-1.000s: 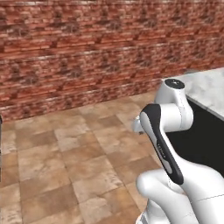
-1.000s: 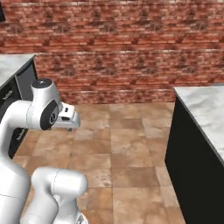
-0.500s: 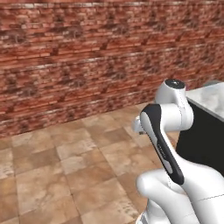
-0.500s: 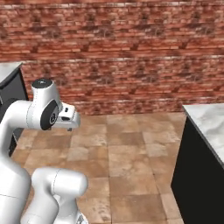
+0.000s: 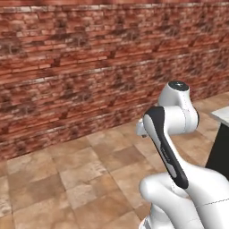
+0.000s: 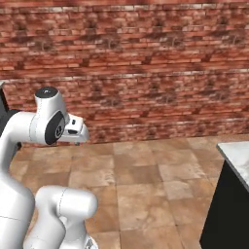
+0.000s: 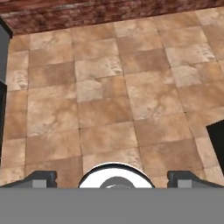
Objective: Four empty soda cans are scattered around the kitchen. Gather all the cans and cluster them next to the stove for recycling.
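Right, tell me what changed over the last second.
The base turned, so the whole scene slid across both base views: the red brick wall now spans the background, and the marble-topped black counter has slipped toward the right edge. No object was taken hold of or let go. The white arm kept its folded pose, and the claw stayed wide open and empty over the brown tiled floor.

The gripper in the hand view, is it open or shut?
Open: the gripper has its fingers far apart, nothing between them but floor tiles.
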Robot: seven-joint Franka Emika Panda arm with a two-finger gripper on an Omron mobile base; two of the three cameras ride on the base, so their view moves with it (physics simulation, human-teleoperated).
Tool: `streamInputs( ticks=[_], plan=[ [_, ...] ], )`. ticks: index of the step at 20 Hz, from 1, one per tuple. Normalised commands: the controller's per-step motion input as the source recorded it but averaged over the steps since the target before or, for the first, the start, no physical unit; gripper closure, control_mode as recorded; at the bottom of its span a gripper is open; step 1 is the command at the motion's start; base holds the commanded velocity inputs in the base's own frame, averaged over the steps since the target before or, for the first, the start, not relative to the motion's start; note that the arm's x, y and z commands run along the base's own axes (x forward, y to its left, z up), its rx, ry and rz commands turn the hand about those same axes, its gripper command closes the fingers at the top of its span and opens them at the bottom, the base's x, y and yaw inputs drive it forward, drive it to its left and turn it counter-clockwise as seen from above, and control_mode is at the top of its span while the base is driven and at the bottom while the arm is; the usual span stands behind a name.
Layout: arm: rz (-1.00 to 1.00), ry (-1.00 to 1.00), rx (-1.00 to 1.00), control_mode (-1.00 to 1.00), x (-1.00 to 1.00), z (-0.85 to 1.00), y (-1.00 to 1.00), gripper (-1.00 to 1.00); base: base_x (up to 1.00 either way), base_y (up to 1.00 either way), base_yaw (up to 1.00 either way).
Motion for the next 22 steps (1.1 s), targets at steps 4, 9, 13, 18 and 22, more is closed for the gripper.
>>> streamInputs(
  ticks=[4, 9, 13, 18, 22],
  plan=[
    [0.00, 0.00, 0.00, 1.00, 0.00, 0.00, 0.00, -1.00, 1.00, 0.10, -0.17],
    [0.00, 0.00, 0.00, 1.00, 0.00, 0.00, 0.00, -1.00, 1.00, 0.26, -0.23],
    [0.00, 0.00, 0.00, 1.00, 0.00, 0.00, 0.00, -1.00, 1.00, 0.62, -0.33],
    [0.00, 0.00, 0.00, 1.00, 0.00, 0.00, 0.00, -1.00, 1.00, 0.89, -0.42],
    [0.00, 0.00, 0.00, 1.00, 0.00, 0.00, 0.00, -1.00, 1.00, 0.92, -0.56]
  ],
)
